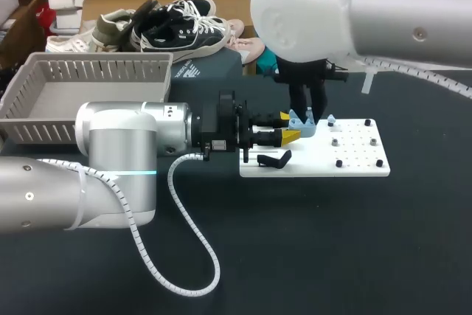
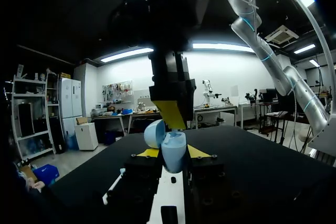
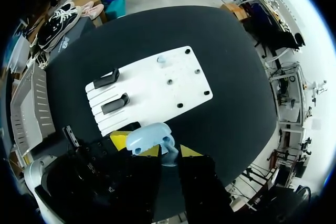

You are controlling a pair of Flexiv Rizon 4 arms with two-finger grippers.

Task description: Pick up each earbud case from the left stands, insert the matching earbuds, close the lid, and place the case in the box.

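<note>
1. Holding the earbud case off the white board, the left gripper reaches in level from the left. Its yellow tips are clamped on the case's 2 sides.
2. The case stands upright with its lid hinged open and tipped to 1 side, so its mouth faces straight up.
3. The right gripper hangs directly above that mouth, pointing down and very close to it. It is most likely carrying an earbud.
4. The coming move, as I judge it, is vertical. The right gripper is the nearer one for seating an earbud down into the case.
5. A small pale-blue piece, perhaps an earbud, sits on the board just beyond the case.
6. The grey box lies well apart to the left, on the left gripper's side.
</note>
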